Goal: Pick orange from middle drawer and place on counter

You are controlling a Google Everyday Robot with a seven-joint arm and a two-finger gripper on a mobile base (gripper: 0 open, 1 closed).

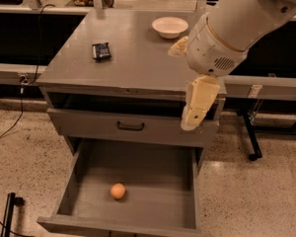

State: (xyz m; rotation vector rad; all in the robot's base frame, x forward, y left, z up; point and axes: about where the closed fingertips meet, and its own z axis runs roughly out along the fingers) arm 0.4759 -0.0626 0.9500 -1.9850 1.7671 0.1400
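Reaching for the orange [118, 191], our gripper [191, 122] hangs above the middle drawer [158, 177], carrying nothing; it is fully open. Next we descend into the open bottom drawer.

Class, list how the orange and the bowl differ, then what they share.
Colour: the orange is orange, the bowl white. Shape: the orange is a ball, the bowl a shallow dish. Place: the orange lies in the open drawer, the bowl stands on the counter. Both are round; the gripper hangs by the counter's front edge, touching neither.
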